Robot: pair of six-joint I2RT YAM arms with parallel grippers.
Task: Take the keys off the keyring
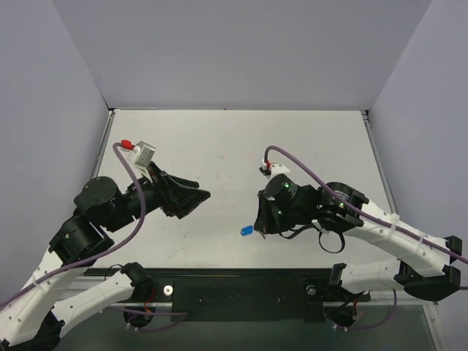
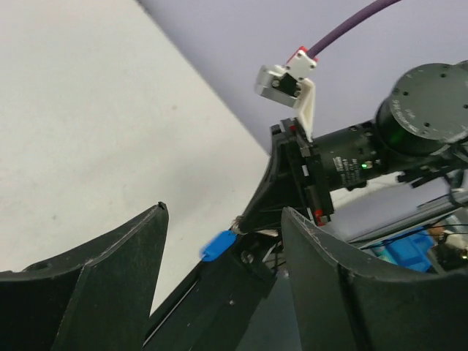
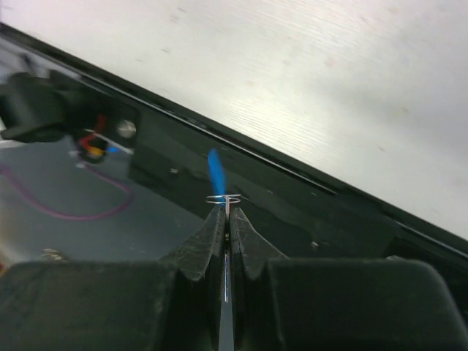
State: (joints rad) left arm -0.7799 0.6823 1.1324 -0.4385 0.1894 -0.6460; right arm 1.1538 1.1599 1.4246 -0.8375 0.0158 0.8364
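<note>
My right gripper point(image 1: 257, 225) is shut on a thin silver key point(image 3: 228, 207), held edge-on between its fingers and lifted over the table's front edge. The keyring, a thin wire ring point(image 3: 224, 198) with a small blue tag point(image 3: 216, 170), hangs off the key at the fingertips. The blue tag also shows in the top view point(image 1: 246, 231) and in the left wrist view point(image 2: 218, 246). My left gripper point(image 1: 199, 196) is open and empty, about a hand's width left of the tag and pointing towards it. In the left wrist view point(image 2: 223, 219) its jaws frame the tag.
The black base rail point(image 1: 234, 289) runs along the near edge of the white table point(image 1: 234, 146), just below the tag. Grey walls point(image 1: 44, 88) close off the left, back and right. A purple cable point(image 1: 322, 183) loops over the right arm.
</note>
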